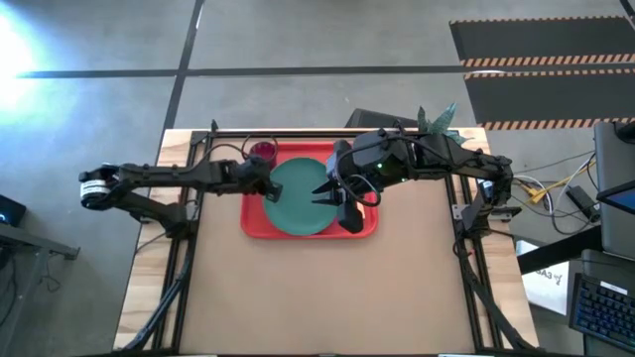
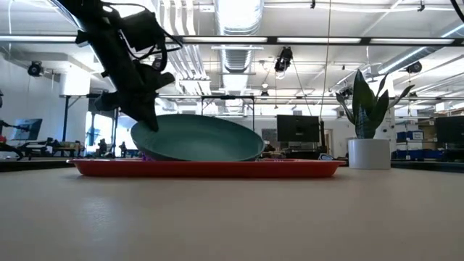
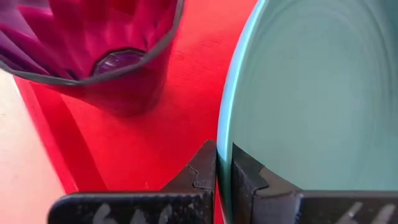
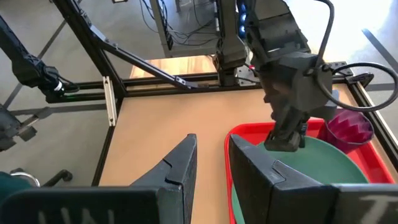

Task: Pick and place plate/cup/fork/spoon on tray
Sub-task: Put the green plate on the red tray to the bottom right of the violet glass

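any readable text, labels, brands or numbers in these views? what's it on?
None can be read.
Plate, cup and tray: no print visible.
Sheet at the table's right: dark marks, too small to read.
Keyboard: keys too small to read.

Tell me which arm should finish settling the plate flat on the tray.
Left. The left gripper is shut on the plate at its rim, with the plate tilted over the red tray beside the cup. The right gripper hovers over the tray's other end, holding nothing.
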Motion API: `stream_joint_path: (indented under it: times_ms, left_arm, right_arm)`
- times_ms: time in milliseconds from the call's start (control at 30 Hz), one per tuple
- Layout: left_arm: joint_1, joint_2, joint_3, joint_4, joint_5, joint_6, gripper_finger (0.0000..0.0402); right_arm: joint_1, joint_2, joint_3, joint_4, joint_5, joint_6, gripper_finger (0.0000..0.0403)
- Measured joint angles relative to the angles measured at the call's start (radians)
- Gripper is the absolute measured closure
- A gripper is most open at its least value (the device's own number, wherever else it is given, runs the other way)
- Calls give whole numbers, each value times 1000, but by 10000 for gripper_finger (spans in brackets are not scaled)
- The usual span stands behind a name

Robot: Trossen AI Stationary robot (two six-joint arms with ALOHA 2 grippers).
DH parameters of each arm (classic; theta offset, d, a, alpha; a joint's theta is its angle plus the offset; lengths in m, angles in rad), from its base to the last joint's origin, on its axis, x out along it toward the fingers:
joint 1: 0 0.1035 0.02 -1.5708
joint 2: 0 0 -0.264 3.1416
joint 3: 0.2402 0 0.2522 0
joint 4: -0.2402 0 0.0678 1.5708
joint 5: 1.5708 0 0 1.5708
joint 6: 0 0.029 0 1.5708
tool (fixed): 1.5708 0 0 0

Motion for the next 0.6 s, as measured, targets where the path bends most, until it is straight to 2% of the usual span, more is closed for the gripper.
stream_joint_path:
  times_ms: [433, 600]
  left_arm:
    - [38, 0, -30, 8, 42, 44, 401]
    - [41, 17, -37, 25, 105, 46, 401]
  right_arm:
    - [0, 0, 0, 1, 0, 16, 321]
    - [0, 0, 0, 2, 0, 17, 321]
